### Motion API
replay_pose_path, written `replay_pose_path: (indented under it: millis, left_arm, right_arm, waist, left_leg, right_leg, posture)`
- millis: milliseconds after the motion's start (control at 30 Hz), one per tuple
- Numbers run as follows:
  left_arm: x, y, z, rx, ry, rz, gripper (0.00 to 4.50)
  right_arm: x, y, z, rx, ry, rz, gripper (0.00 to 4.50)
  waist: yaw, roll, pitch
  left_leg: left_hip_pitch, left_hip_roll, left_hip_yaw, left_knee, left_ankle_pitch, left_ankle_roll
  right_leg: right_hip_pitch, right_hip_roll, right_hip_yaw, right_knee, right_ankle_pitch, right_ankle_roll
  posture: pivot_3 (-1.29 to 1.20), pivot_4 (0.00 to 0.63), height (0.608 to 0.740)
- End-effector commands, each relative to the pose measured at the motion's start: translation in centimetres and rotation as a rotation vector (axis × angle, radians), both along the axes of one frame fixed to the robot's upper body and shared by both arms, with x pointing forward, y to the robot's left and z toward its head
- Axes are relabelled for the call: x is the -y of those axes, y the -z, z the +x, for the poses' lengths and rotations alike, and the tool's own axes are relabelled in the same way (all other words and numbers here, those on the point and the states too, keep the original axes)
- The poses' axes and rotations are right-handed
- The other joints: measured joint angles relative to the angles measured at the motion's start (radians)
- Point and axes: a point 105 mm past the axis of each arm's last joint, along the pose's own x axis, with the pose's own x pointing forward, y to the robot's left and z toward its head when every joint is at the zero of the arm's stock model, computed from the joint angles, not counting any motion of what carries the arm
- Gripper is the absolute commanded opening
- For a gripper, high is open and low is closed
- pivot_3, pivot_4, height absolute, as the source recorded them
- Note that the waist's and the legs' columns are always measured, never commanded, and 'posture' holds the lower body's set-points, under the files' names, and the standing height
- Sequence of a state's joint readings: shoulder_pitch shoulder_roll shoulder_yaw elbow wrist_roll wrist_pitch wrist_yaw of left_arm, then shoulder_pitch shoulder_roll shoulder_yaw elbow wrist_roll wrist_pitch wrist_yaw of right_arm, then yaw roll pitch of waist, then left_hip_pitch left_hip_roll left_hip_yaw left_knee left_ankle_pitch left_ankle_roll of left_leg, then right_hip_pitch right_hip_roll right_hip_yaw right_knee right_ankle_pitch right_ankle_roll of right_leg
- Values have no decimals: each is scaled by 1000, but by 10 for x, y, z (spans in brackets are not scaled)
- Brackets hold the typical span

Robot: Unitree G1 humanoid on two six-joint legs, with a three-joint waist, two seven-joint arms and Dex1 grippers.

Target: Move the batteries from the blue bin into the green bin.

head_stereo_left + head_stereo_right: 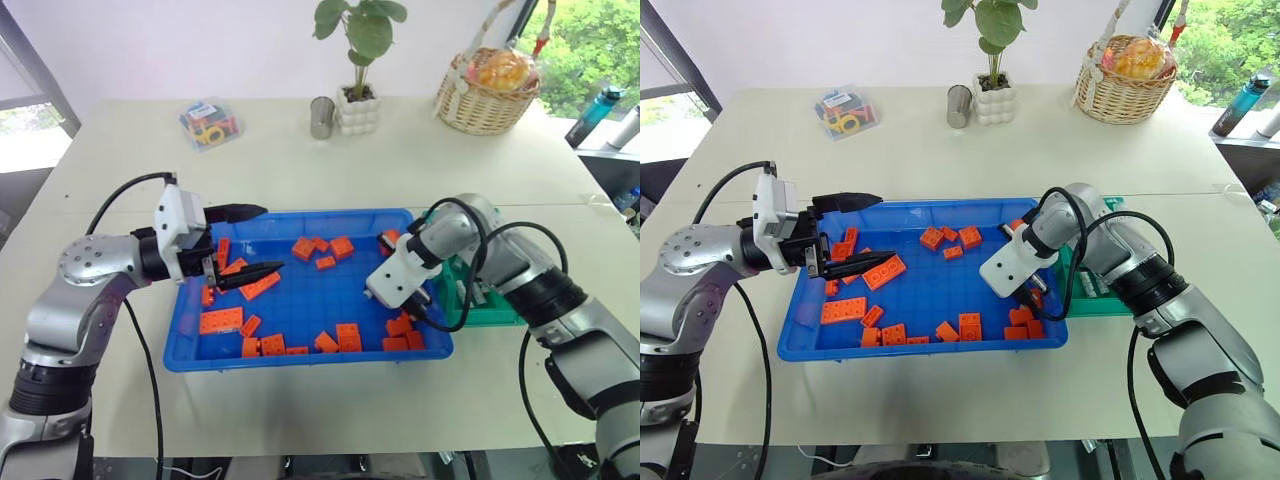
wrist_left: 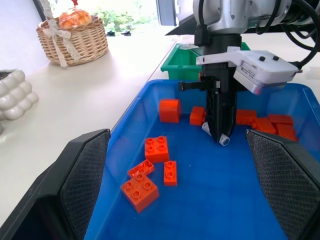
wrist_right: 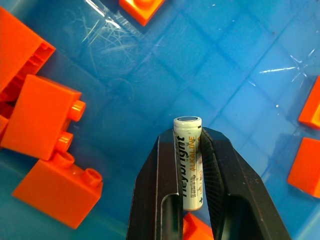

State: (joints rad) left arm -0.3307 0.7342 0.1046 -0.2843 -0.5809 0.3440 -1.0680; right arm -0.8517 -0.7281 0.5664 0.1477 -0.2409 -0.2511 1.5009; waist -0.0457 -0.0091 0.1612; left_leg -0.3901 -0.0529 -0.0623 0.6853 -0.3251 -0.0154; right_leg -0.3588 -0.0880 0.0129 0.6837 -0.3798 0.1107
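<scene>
Battery pinched in right hand above blue bin floor; left hand spread wide, holding nothing.

Table, pale cream top, carried everything. Blue bin sat near front edge, centre; green bin touching its right side. Along the back: clear pack w/ colourful bits at left, metal cup just beside white bobbly plant pot in middle, wicker basket at right corner.
</scene>
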Motion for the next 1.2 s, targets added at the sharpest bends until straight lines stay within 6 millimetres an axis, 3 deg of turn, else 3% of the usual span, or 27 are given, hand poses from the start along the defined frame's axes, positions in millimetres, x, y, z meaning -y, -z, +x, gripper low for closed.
replay_pose_path:
  millis: [33,200,367,467,567,700,800,1067,1200]
  left_arm:
    - [1,-10,0,48,12,-15,4500]
    - [2,-9,0,48,17,-18,4500]
    - [0,-6,2,39,12,-23,4500]
    - [-3,-3,3,31,5,-25,4500]
    - [-5,-2,5,27,2,-24,4500]
    - [-9,-4,10,28,-15,-29,4500]
    - [-12,-6,14,31,-35,-36,4500]
    - [-24,-16,18,38,-95,-63,4500]
    - [-26,-19,18,38,-106,-68,4500]
  right_arm:
    - [-2,-14,1,33,-1,22,60]
    - [-6,-26,3,4,77,95,60]
    - [-17,-93,17,-162,446,531,60]
    - [1,-136,34,-213,692,833,60]
    - [35,-155,42,-208,907,1008,60]
    - [77,-150,39,-160,1099,1079,60]
    - [105,-135,33,-112,1231,1091,60]
    - [128,-106,7,-143,1371,1104,60]
    - [142,-91,6,-101,1455,1094,1856]
  waist:
    - [0,0,0]
    - [1,0,0]
    - [-2,0,0]
    - [3,0,0]
    - [11,0,0]
    - [15,0,0]
    - [9,1,0]
    - [0,1,1]
    - [3,1,1]
  left_leg:
    - [0,0,0,0,0,0]
    - [0,0,0,0,0,0]
    - [-1,0,0,0,0,0]
    - [-1,0,0,0,0,0]
    - [-1,-2,-2,0,0,0]
    - [-1,-3,-2,-1,0,0]
    - [-2,-3,-2,-2,0,0]
    - [-2,-1,0,-1,0,0]
    - [-2,-1,0,-1,0,0]
  right_leg:
    - [0,0,0,0,0,0]
    - [0,0,0,0,0,0]
    - [-1,0,0,1,0,0]
    - [-1,0,0,1,0,0]
    - [0,-1,0,1,0,0]
    - [-1,-3,0,1,0,0]
    - [-2,-3,0,1,0,0]
    - [-2,-1,1,1,0,0]
    - [-1,-1,2,1,0,0]
  posture:
    - [0,150,737]
    - [0,150,737]
    - [0,150,737]
    - [0,150,737]
    - [0,150,737]
    - [0,150,737]
    - [0,150,737]
    - [0,150,737]
    - [0,150,737]
